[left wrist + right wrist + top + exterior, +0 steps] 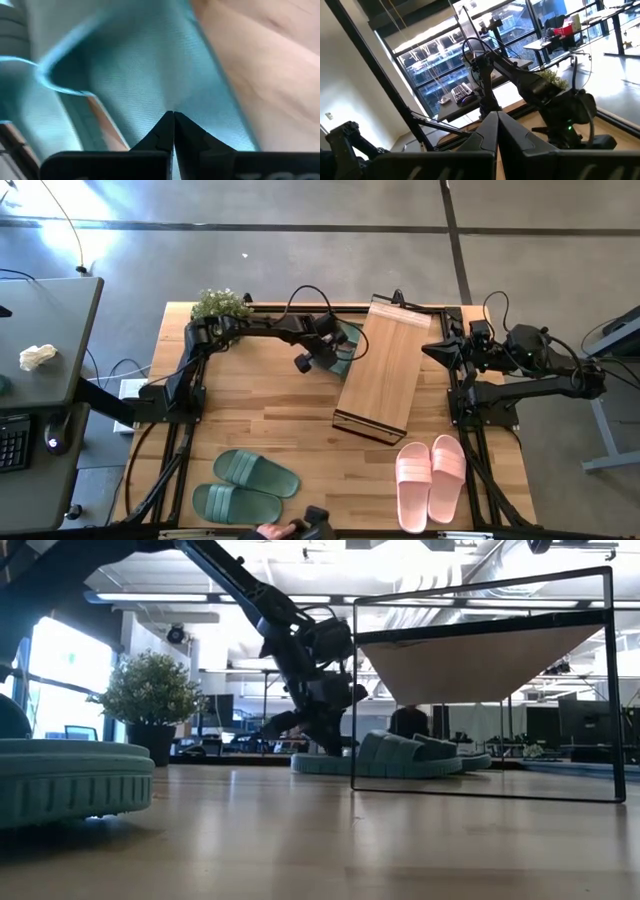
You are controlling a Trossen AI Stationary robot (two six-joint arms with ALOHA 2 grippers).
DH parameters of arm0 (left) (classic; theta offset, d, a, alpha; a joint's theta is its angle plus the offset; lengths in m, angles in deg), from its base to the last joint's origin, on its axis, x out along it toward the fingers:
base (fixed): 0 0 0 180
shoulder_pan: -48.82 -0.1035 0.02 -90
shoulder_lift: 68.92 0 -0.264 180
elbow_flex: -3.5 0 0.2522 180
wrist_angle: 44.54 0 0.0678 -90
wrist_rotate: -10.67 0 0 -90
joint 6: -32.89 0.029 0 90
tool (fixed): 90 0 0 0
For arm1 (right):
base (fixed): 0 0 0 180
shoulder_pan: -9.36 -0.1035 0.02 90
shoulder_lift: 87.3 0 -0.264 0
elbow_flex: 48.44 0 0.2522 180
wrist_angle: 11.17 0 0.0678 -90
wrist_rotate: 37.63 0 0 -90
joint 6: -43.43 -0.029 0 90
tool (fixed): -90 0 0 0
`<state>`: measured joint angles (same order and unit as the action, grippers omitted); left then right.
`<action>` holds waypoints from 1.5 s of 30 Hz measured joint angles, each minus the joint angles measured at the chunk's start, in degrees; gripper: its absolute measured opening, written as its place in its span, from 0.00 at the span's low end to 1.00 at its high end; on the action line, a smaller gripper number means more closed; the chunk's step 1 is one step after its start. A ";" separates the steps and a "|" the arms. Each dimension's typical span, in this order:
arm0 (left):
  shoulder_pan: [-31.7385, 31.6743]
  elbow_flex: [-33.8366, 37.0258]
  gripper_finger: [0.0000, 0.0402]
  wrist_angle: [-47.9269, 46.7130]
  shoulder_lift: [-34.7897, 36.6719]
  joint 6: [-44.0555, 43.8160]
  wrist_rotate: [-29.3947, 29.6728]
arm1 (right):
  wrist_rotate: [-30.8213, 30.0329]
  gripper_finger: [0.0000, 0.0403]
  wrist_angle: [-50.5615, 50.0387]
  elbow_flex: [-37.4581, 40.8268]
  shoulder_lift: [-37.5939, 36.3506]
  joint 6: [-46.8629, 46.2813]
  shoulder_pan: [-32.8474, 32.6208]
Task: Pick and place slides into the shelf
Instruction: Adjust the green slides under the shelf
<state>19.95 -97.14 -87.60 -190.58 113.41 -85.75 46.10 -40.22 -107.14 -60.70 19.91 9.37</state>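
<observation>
Overhead: left claw (322, 352) sits at a green slide (345, 345) beside the shelf (382, 367); green pair (245, 485) and pink pair (431, 477) lie at the counter (280, 420) front. Left wrist: fingers (162, 132) pressed together over green rubber. Right wrist: right claw (497, 131) closed, empty, raised.

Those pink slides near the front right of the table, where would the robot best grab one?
Probably by the wide strap of a pink slide, coming straight down from above. Both lie flat, soles down, side by side, so the raised strap is the part the right hand could pinch.
</observation>
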 joint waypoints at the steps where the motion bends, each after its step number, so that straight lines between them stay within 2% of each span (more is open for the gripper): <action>1: -0.02 -0.69 0.00 -1.27 0.00 0.06 0.02 | 0.07 0.00 -0.02 -0.01 0.01 -0.16 0.00; 10: -0.06 -4.40 0.00 -4.28 -2.09 -2.94 0.24 | 0.05 0.00 0.01 -0.01 0.01 -0.67 0.00; 15: -1.50 -8.40 0.00 -7.24 -3.38 -6.05 -2.79 | 0.00 0.00 0.02 -0.01 0.01 -1.11 0.00; 26: -3.03 -14.13 0.00 -14.37 -6.62 -8.79 -4.50 | -0.10 0.00 0.02 -0.01 0.01 -2.02 0.00; 32: -2.99 -14.85 0.00 -15.96 -6.62 -8.81 -4.67 | -0.08 0.00 0.00 0.01 0.01 -2.00 0.00; 39: -3.01 -14.83 0.00 -23.92 -6.62 -8.51 -5.15 | -0.02 0.00 0.00 0.01 0.01 -1.94 0.00; 45: -3.03 -15.03 0.00 -24.72 -7.48 -11.42 -4.52 | 0.00 0.00 0.00 0.01 0.01 -1.55 -0.02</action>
<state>16.91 -112.17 -112.32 -198.06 101.98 -90.27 46.10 -40.22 -107.13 -60.68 18.36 9.34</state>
